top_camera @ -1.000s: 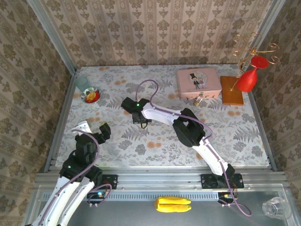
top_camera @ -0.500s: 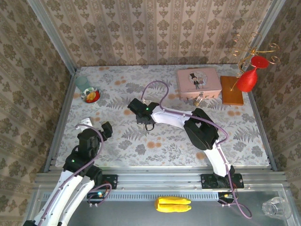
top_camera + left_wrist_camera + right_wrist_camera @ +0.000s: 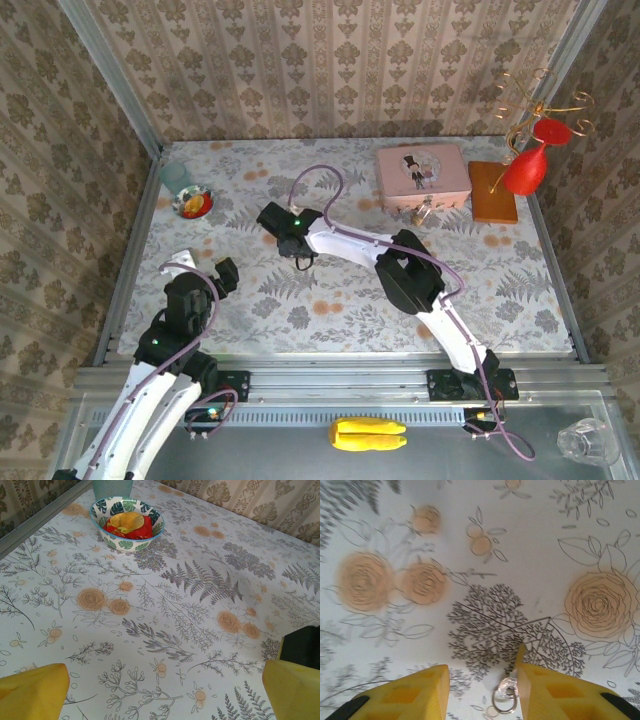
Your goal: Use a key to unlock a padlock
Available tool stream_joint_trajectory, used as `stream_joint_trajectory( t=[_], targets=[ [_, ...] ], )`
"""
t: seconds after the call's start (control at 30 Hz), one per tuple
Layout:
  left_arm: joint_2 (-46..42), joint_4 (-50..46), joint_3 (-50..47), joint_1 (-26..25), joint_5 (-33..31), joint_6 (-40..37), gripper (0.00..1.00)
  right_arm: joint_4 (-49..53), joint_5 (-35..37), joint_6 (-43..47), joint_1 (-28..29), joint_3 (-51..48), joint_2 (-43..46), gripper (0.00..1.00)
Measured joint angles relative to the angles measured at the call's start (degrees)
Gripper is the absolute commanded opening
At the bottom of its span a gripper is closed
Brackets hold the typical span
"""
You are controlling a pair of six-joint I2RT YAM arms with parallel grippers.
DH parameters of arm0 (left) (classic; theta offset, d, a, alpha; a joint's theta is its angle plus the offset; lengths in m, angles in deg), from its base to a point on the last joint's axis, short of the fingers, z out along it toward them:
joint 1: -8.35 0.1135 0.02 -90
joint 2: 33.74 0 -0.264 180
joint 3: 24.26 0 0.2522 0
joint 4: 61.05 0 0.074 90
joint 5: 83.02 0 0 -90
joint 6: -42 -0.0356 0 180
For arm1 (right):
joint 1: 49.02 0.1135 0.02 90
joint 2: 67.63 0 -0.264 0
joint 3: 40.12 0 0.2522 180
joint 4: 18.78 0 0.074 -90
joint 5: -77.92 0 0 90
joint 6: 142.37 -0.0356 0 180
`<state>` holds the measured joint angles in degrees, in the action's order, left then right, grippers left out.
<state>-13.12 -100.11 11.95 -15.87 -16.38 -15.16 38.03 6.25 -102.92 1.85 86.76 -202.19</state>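
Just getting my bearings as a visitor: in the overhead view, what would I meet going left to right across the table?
patterned bowl → right gripper → pink tin → orange-brown board

One pink tin (image 3: 422,173), one padlock (image 3: 423,214), one key (image 3: 509,685), one patterned bowl (image 3: 193,202), one teal cup (image 3: 174,174), one orange board (image 3: 493,192), one wire stand (image 3: 517,138), one red glass (image 3: 527,168).
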Motion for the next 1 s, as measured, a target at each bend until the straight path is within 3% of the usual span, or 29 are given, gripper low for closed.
stream_joint_trajectory(
  t=[0.3,0.6,1.0],
  targets=[
    [-0.1,0.0,0.0,0.0,-0.1,0.0,1.0,6.6,1.2,0.7,1.2,4.2,-4.2,0.4],
    [-0.2,-0.5,0.0,0.0,-0.5,0.0,1.0,5.7,1.9,0.4,1.7,3.5,-4.3,0.21],
    [-0.3,-0.5,0.0,0.0,-0.5,0.0,1.0,1.9,5.1,0.5,2.3,-4.0,-0.5,0.05]
  ],
)
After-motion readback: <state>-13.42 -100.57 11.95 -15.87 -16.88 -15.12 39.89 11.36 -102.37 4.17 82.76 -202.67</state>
